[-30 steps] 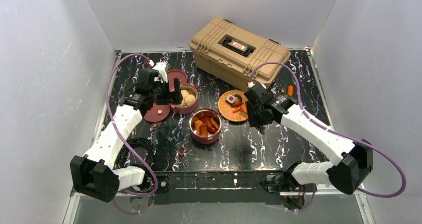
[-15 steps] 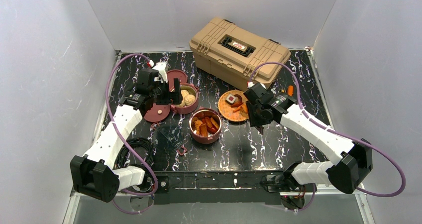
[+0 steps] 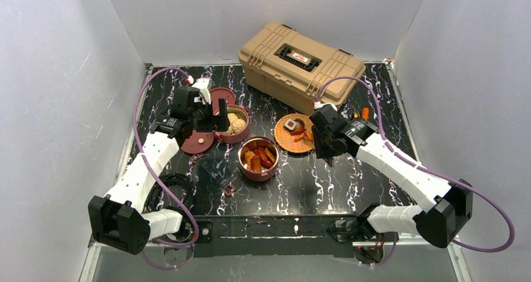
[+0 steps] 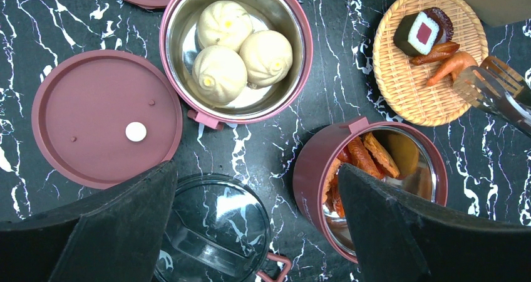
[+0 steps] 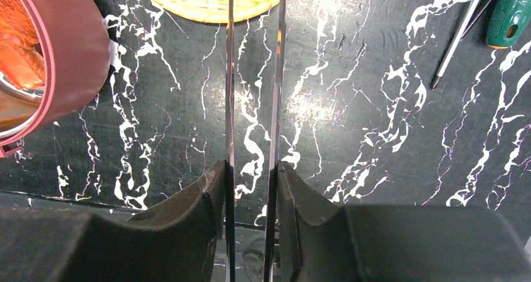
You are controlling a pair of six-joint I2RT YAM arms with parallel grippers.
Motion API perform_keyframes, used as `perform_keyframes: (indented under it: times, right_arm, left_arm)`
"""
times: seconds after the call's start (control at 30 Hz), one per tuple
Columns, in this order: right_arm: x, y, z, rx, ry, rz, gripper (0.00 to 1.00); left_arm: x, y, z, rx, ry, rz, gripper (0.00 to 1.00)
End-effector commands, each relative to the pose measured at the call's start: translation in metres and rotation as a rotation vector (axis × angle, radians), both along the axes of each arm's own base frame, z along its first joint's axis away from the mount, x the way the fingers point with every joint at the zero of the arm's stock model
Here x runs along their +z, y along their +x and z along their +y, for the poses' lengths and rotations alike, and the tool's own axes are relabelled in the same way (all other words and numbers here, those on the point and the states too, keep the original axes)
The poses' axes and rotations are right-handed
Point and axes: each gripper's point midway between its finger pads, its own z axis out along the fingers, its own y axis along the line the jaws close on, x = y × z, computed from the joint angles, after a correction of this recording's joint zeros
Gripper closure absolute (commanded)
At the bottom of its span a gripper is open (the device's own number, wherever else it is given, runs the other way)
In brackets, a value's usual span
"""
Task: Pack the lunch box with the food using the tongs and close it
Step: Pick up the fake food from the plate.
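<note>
The lunch box is apart in pieces. One maroon bowl [image 3: 234, 123] [image 4: 236, 50] holds three beige buns; another bowl [image 3: 258, 158] [image 4: 376, 182] holds orange and red chunks. A flat maroon lid [image 3: 199, 141] [image 4: 106, 119] lies left of them. My left gripper [image 3: 216, 122] [image 4: 257, 232] hangs open above the table between the lid and the chunk bowl. My right gripper [image 3: 320, 139] [image 5: 252, 169] is shut on the tongs [image 5: 229, 75], whose two slim arms run close together toward the orange woven plate [image 3: 293, 145] [image 4: 401, 88]. The tong tips [image 4: 494, 91] sit at the plate's right edge beside orange food pieces [image 4: 452, 64].
A tan toolbox [image 3: 300, 61] stands at the back. A clear glass lid [image 4: 219, 225] lies below the left gripper. A second maroon lid [image 3: 222, 96] is behind the bun bowl. Screwdrivers [image 5: 510, 9] [image 3: 365, 113] lie right of the plate. A dark cable [image 3: 172, 188] coils at the near left.
The right gripper has squeezed the tongs a little narrower. The left arm has not moved.
</note>
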Motion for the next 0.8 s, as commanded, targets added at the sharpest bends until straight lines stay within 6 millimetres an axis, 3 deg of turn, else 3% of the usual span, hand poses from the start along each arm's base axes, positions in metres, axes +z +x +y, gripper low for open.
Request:
perform_keyframes:
  times: [0.0, 0.77]
  right_arm:
    - [0.031, 0.012, 0.002, -0.011, 0.053, -0.106, 0.81]
    - [0.047, 0.015, 0.009, 0.012, 0.121, -0.163, 0.83]
  left_arm:
    - [0.015, 0.002, 0.001, 0.006, -0.007, -0.03, 0.01]
    - [0.015, 0.002, 0.001, 0.006, -0.006, -0.03, 0.01]
